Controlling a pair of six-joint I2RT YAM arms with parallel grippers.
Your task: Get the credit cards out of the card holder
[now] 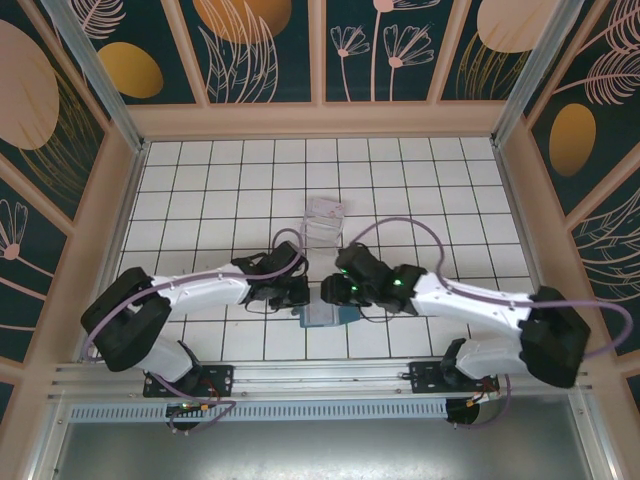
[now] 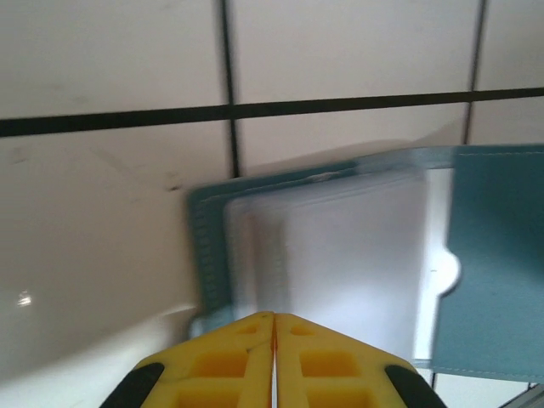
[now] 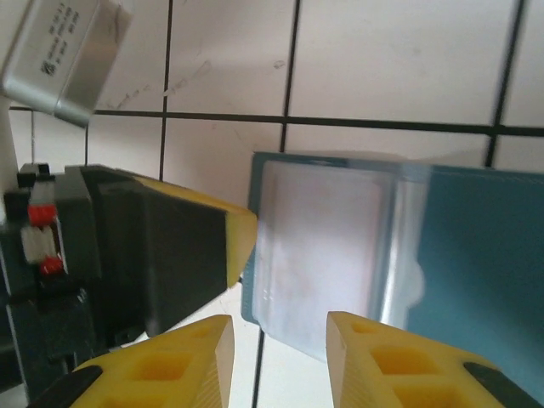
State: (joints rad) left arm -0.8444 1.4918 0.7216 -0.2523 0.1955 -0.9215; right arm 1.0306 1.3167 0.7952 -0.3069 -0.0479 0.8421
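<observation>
Card holder [image 1: 325,319] on white tiled table [image 1: 200,180], floral walls [image 1: 260,50]

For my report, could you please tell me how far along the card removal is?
Done: the card holder lies open. In hand: the left hand, shut, sits at its edge; the right hand, partly open, hovers by the pale card. Left: that card is not yet out of its slot.

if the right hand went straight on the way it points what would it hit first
The right hand would probably meet the pale card pocket of the wallet first; depth is unclear.
</observation>
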